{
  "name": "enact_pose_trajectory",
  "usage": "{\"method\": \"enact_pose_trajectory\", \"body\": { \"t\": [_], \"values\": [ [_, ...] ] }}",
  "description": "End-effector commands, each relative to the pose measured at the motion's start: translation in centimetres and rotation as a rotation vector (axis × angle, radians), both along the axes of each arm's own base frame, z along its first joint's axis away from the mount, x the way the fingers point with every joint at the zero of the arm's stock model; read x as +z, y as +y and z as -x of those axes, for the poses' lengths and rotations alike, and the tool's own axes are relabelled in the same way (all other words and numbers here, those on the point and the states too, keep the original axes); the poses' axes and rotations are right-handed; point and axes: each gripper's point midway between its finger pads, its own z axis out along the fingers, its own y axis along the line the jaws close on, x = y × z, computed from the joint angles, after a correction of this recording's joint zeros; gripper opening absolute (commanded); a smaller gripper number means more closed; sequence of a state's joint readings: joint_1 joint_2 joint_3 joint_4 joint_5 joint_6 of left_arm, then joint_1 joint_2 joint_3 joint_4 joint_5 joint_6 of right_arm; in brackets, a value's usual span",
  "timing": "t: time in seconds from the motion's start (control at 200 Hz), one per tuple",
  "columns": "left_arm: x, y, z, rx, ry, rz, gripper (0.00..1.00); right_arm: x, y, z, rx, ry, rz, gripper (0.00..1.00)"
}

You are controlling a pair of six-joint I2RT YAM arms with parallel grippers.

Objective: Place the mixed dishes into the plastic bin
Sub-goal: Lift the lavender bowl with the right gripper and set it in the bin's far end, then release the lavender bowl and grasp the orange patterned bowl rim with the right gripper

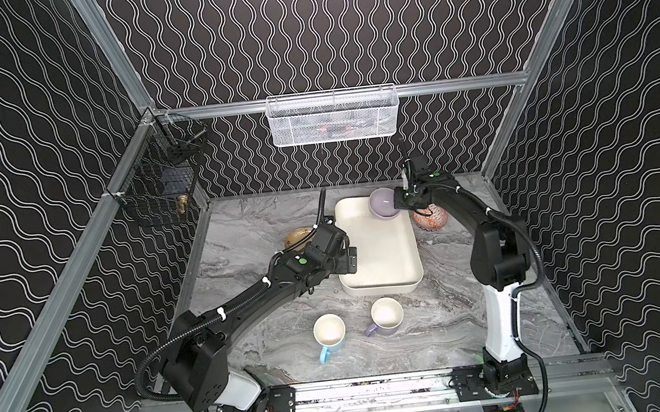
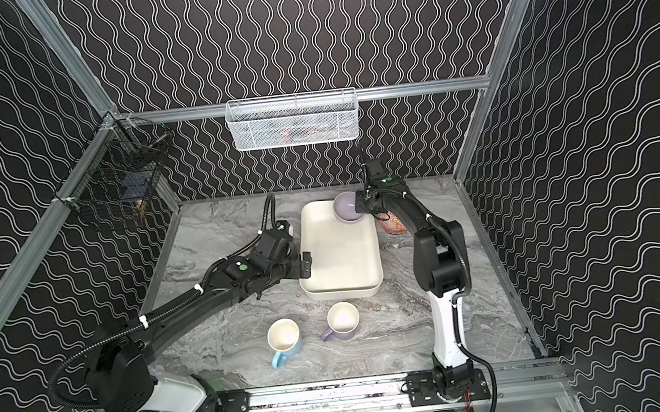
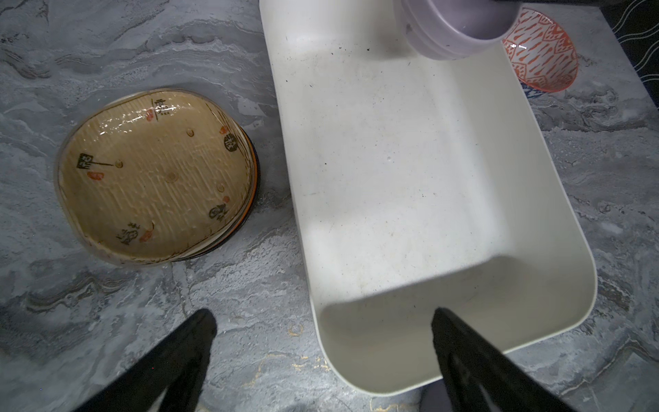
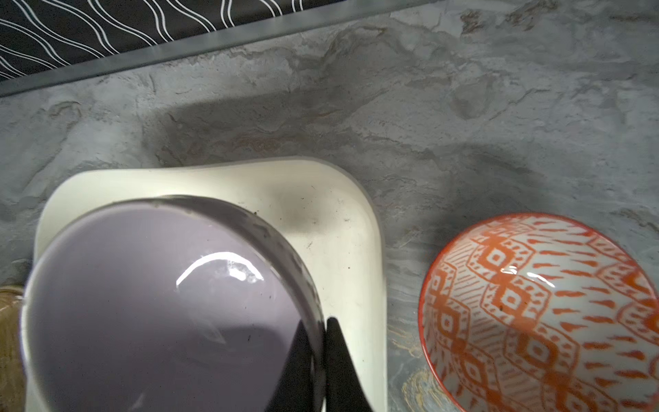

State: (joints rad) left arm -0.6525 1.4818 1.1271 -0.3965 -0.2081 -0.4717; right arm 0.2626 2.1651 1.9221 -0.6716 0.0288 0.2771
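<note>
Marble tabletop (image 1: 437,329): right gripper (image 4: 322,342) pinches lavender bowl (image 4: 142,303) over plastic bin (image 3: 392,178), left gripper (image 3: 322,314) spread, mustard plate (image 3: 153,178) lettering illegible.

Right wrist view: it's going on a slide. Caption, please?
Right gripper pinching the lavender bowl by its rim over a corner of the plastic bin, orange-patterned bowl beside it on the table.

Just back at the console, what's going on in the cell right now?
The right claw is shut on the rim of the lavender bowl, holding it tilted over the far right corner of the bin. The left claw is open, straddling the bin's left wall and holding nothing. The bin's floor is bare. The stack of plates, the orange bowl, the blue mug and the lilac mug all sit on the table outside it.
</note>
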Motion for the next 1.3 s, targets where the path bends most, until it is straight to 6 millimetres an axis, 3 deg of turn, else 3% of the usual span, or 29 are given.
{"method": "enact_pose_trajectory", "body": {
  "t": [0.0, 0.35, 0.661, 0.856, 1.006, 1.151, 1.296],
  "values": [
    [0.2, -0.2, -0.1, -0.002, -0.008, 0.01, 0.99, -0.4, -0.1, -0.9, -0.014, -0.01, 0.015, 0.04],
    [-1.4, -0.7, -0.3, -0.018, 0.029, -0.008, 0.99, -2.4, -0.7, -2.5, -0.031, 0.003, 0.061, 0.05],
    [-2.1, -0.7, -0.4, -0.021, 0.042, -0.019, 0.99, -3.1, -1.0, -2.6, -0.035, 0.012, 0.067, 0.23],
    [-1.8, -0.7, -0.4, -0.02, 0.036, -0.021, 0.99, -1.9, -1.0, -2.6, -0.034, -0.003, 0.064, 0.26],
    [-1.4, -0.6, -0.3, -0.019, 0.027, -0.015, 0.99, 1.2, -1.5, -2.1, -0.037, -0.049, 0.063, 0.29],
    [-0.7, -0.5, -0.1, -0.021, 0.015, -0.005, 0.99, 4.0, -5.1, -0.8, -0.109, -0.086, 0.075, 0.38],
    [0.1, -0.1, 0.0, -0.004, -0.006, 0.004, 0.99, 3.3, -10.7, 1.2, -0.219, -0.058, 0.049, 0.47]
  ]
}}
